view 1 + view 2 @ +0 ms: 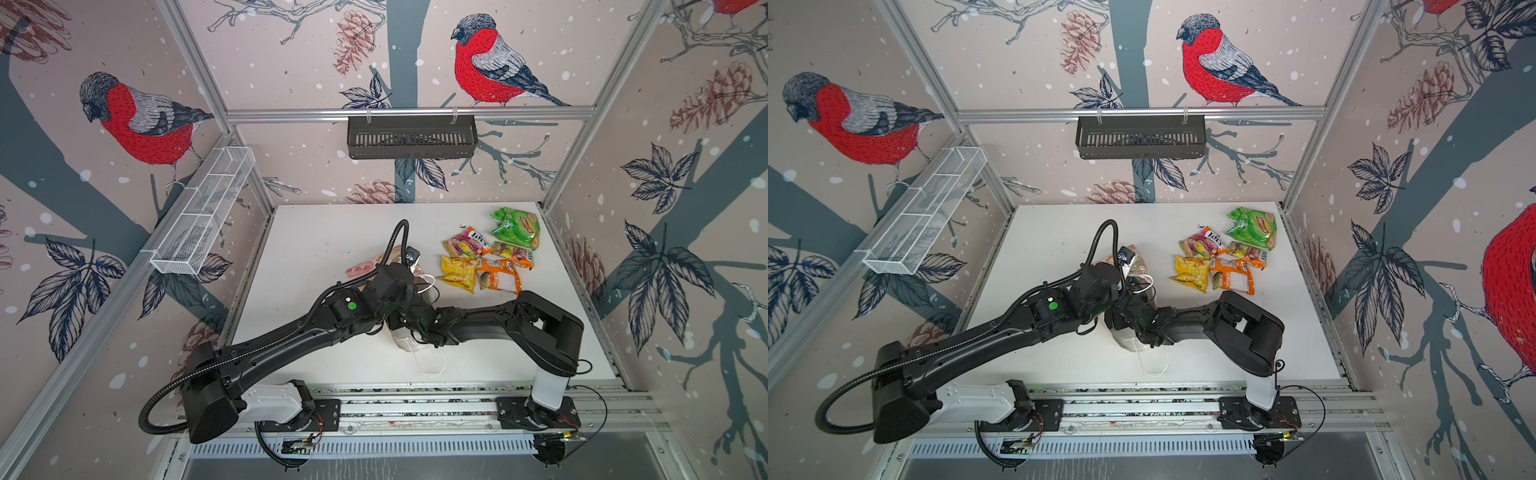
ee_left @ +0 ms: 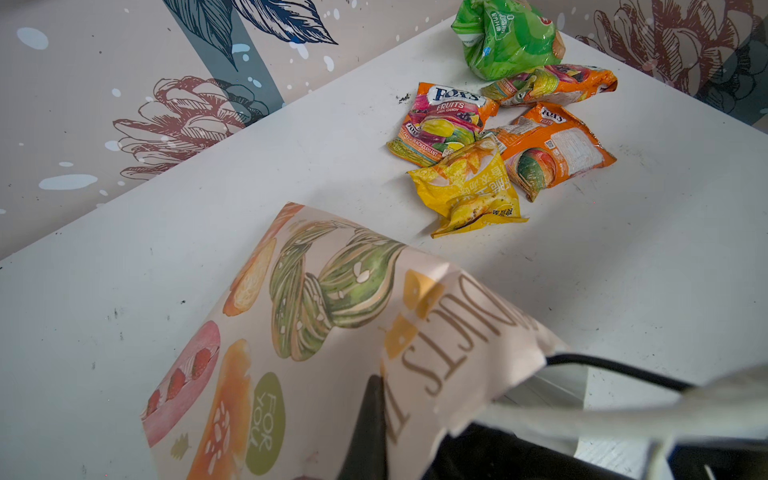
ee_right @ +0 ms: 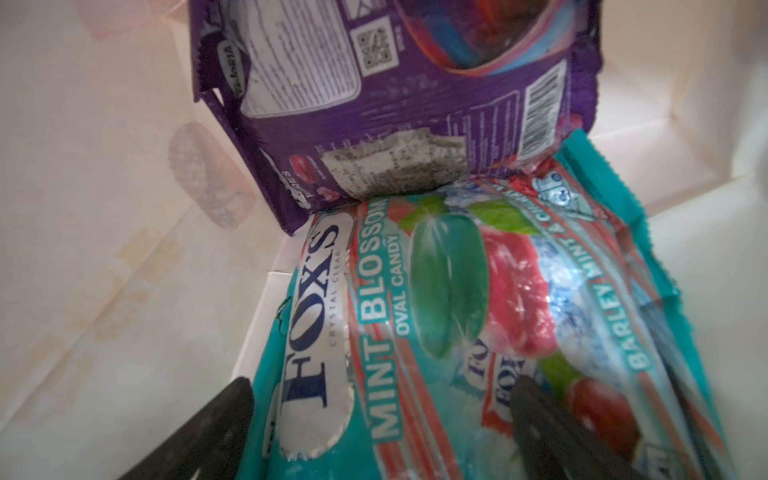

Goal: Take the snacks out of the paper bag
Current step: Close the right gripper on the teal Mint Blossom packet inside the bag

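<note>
Walls point(image 1: 291, 62) all round: pale pink wallpaper, red-breasted birds, pine cones, grey-blue branches, white flecks. Aluminium frame rails point(image 1: 407, 113) at corners and across back. Black slotted basket point(image 1: 411, 137) hangs on back rail, white wire mesh basket point(image 1: 203, 212) on left-side rail. White worktop point(image 1: 316, 232), scuffed, evenly lit. Metal track point(image 1: 415, 409) along front edge.

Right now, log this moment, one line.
left hand: shut on cream printed paper bag | right hand: open inside bag, over teal glossy packet | purple glossy packet inside | five packets on table
</note>
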